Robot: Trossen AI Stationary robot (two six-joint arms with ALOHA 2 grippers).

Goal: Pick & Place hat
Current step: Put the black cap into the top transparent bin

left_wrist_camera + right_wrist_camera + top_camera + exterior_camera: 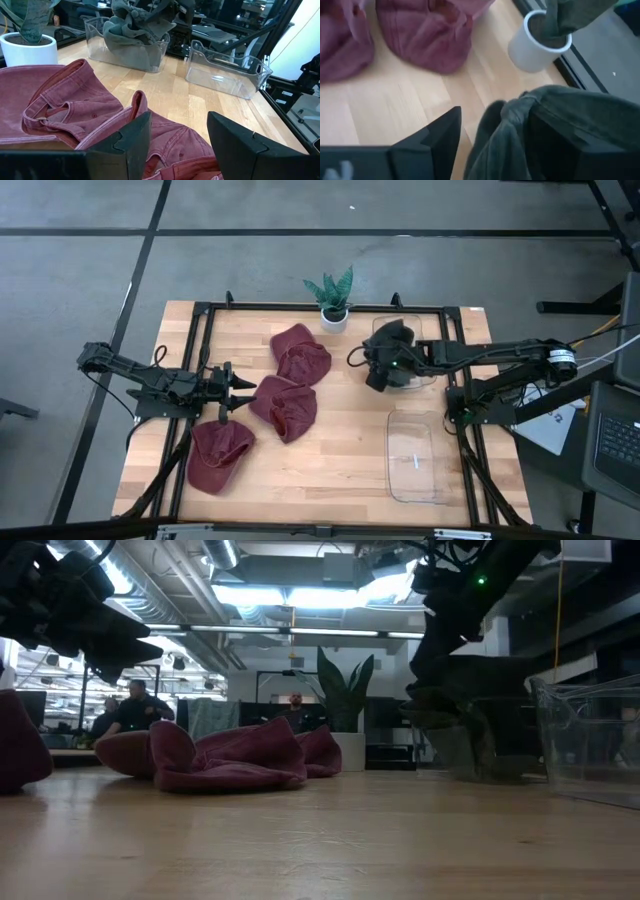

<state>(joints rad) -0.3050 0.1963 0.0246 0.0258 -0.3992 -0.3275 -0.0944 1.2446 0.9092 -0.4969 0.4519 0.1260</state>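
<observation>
Two clear plastic bins: far bin [127, 52] stuffed with a dark green hat [392, 340], near bin [415, 457] bare. Three maroon hats on the table: one by the potted plant [333, 298], one mid-table [285, 408], one near the front edge [218, 455]. Right gripper [378, 370] over the far bin, jaws spread around the green hat. Left gripper [175, 137] above the maroon hats, jaws spread, holding nothing.

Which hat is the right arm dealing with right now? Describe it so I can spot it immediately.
Start at the potted plant on the table's far edge, then look toward the right arm's side for two clear bins. The dark grey-green hat lies bunched in the bin nearer the plant, under the right end effector. It is the only hat that is not maroon, and the only one in a bin.
</observation>
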